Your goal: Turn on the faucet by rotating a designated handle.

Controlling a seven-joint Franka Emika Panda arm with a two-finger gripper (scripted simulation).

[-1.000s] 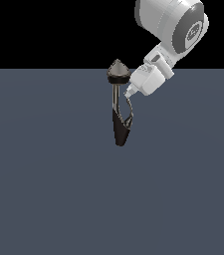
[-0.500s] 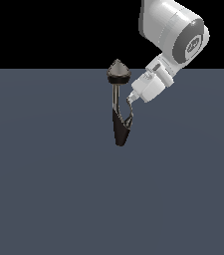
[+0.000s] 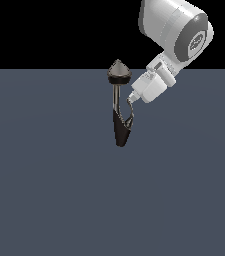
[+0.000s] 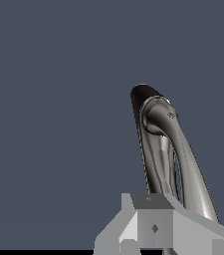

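The faucet (image 3: 120, 127) stands small on the grey floor, with a grey-and-black cone cap (image 3: 119, 72), a shiny stem and a black tapered body. Its handle (image 3: 130, 114) is a thin silvery hook curving off the body on the exterior view's right. My gripper (image 3: 133, 97) comes down from the upper right, and its narrow fingertips sit together at the handle's top end, touching or nearly touching it. In the wrist view the faucet (image 4: 158, 144) shows as curved shiny metal rising to a black end, just beyond my grey fingers (image 4: 153, 226). Nothing is held between them.
The white arm (image 3: 176, 30) hangs over the scene at the upper right of the exterior view. A flat dark grey floor (image 3: 59, 190) spreads around the faucet, with nothing else on it.
The arm's upper links have swung toward the exterior view's right. The fingertips have stayed by the handle's top, dropping very slightly. The faucet looks the same.
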